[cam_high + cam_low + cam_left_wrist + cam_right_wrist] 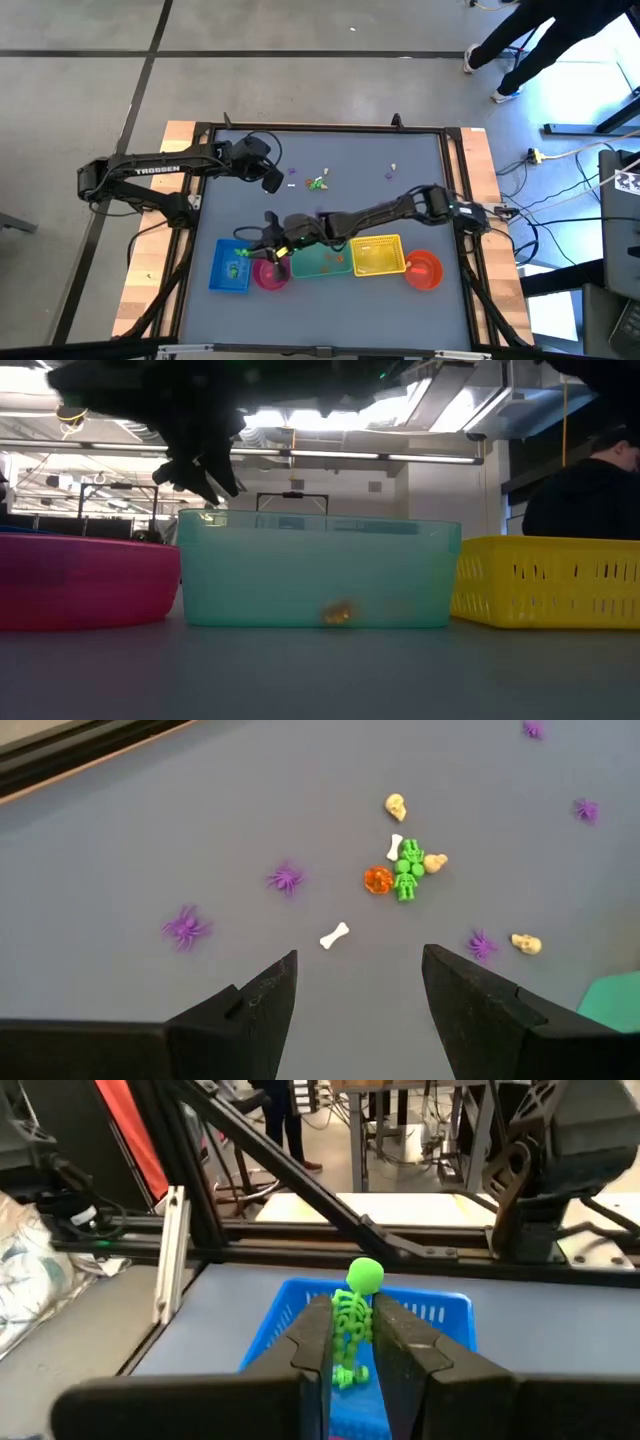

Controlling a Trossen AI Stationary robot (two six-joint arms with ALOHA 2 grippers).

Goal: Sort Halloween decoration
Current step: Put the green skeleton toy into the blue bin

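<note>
On the grey table (400, 200), my right gripper (352, 1342) pinches a green skeleton (352, 1320) above the blue basket (440, 1312). The skeleton lies nearly level, its long axis along the gripper's fingers, head outward. My left gripper (358, 982) hangs half open and empty, away from that basket.

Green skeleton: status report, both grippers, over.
Right gripper shut on green skeleton, above the blue basket. Left gripper open, hovering over loose trinkets: white bone, purple spiders. Nothing blocking the basket.
</note>
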